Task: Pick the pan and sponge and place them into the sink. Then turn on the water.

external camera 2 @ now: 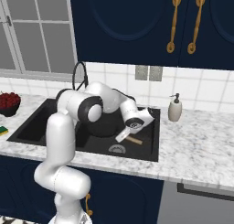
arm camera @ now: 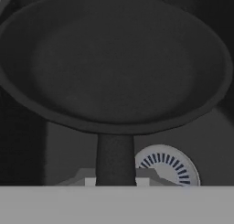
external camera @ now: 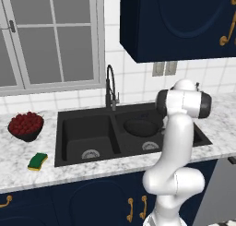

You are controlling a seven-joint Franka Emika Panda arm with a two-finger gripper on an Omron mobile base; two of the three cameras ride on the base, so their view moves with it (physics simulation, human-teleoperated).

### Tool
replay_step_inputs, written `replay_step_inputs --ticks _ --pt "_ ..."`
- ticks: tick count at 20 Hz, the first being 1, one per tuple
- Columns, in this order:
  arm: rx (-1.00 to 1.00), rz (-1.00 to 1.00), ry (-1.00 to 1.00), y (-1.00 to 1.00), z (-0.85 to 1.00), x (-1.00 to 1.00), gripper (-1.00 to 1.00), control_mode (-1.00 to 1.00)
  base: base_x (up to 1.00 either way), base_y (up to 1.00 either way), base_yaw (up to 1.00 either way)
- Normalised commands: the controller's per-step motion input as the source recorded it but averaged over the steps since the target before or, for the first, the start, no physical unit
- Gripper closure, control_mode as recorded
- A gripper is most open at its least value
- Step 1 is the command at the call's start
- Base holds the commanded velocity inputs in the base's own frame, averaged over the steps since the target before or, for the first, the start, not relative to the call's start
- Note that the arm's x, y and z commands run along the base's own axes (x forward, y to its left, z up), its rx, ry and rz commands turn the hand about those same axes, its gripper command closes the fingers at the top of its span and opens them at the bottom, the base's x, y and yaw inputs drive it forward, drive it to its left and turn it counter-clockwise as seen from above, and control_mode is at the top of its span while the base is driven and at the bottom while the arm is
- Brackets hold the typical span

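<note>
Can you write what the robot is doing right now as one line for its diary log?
gripper: shut on pan handle | pan: over right basin of sink | sponge: on counter, left of sink | water: not seen

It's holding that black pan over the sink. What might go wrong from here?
The fingers hold the pan only by its handle, so it might tilt or slip. Dropped, it would likely land on the silver drain in the sink. The sponge is still on the counter and could be forgotten.
</note>
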Motion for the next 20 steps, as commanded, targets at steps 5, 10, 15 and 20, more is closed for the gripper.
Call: replay_step_inputs --ticks 5,10,15,20 --pt "-0.03 -0.18 0.06 -0.01 -0.4 0.3 1.0 -1.0 0.0 0.0 0.0" --pt "-0.01 -0.21 0.01 -0.02 -0.37 0.0 1.0 -1.0 0.0 0.0 0.0" --pt "-0.01 -0.1 0.04 -0.04 -0.37 0.0 1.0 -1.0 0.0 0.0 0.0" --pt "-0.07 0.0 0.05 0.0 -0.23 0.0 1.0 -1.0 0.0 0.0 0.0"
